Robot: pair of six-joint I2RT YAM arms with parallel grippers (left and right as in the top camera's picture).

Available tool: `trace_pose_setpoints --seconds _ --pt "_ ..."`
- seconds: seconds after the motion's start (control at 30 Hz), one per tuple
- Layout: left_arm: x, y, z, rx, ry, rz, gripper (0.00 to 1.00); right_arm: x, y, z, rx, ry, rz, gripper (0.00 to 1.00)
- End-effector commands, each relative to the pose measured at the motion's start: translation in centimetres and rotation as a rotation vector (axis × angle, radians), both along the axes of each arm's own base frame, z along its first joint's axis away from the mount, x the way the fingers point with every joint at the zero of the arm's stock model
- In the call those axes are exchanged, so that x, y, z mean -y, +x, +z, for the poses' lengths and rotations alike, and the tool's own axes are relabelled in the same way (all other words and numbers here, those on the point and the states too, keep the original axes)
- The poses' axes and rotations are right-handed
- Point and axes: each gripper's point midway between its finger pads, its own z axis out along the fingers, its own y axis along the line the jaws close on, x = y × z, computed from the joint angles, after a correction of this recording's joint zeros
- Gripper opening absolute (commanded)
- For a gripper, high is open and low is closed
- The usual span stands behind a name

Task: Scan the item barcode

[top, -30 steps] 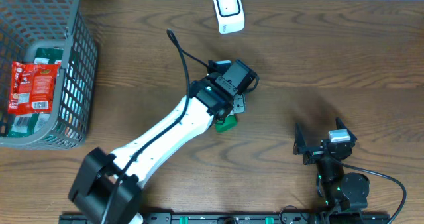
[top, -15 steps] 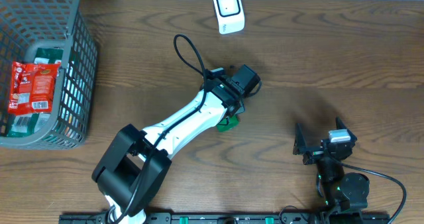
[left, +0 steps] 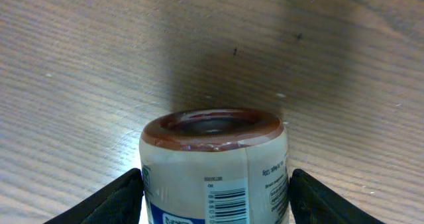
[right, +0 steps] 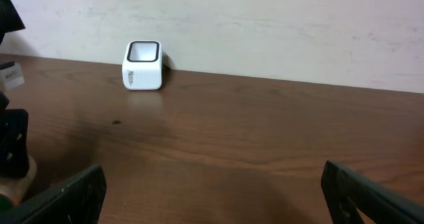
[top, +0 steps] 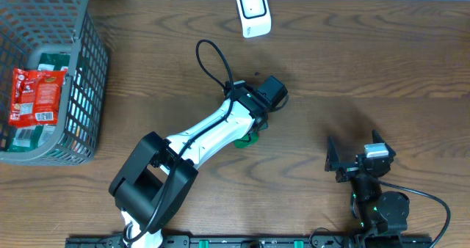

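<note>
The item (left: pixel 213 151) is a small round container with a white label, a brown rim at its far end and a printed barcode (left: pixel 225 203) facing my left wrist camera. My left gripper (left: pixel 215 187) is part open around it, one finger at each side, just above the table. From overhead only the item's green end (top: pixel 249 138) shows under the left gripper (top: pixel 258 118). The white scanner (top: pixel 252 12) stands at the table's far edge, well beyond the item, and shows in the right wrist view as the scanner (right: pixel 142 65). My right gripper (top: pixel 358 161) stands open and empty at the front right.
A grey wire basket (top: pixel 88 72) at the far left holds a red packet (top: pixel 35 95) and green items. A black cable (top: pixel 209 61) loops above the left arm. A pale wall (right: pixel 265 25) runs behind the table's back edge.
The left arm's elbow and base links have swung to the right, and its cable loop has sunk a little. The gripper at the item has come down nearer the table. The right arm has not moved.
</note>
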Motion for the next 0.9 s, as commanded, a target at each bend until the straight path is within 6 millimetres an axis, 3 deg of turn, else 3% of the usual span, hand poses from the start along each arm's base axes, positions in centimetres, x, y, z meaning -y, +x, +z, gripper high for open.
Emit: trace_pose_setpoints --seconds 0.0,0.27,0.43,0.87 --pt "-1.0 -0.3 -0.4 -0.016 0.055 -0.01 0.7 0.0 0.0 0.0 -0.003 0.017 0.0 0.99" --pt "-1.8 -1.2 -0.7 -0.052 0.088 -0.012 0.7 0.0 0.0 0.0 -0.003 0.017 0.0 0.99" --pt "-2.2 -1.6 -0.8 -0.07 0.107 -0.029 0.8 0.0 0.0 0.0 -0.003 0.017 0.0 0.99" --pt "-2.7 -2.2 -0.9 -0.099 0.138 -0.069 0.75 0.0 0.0 0.0 -0.003 0.017 0.0 0.99"
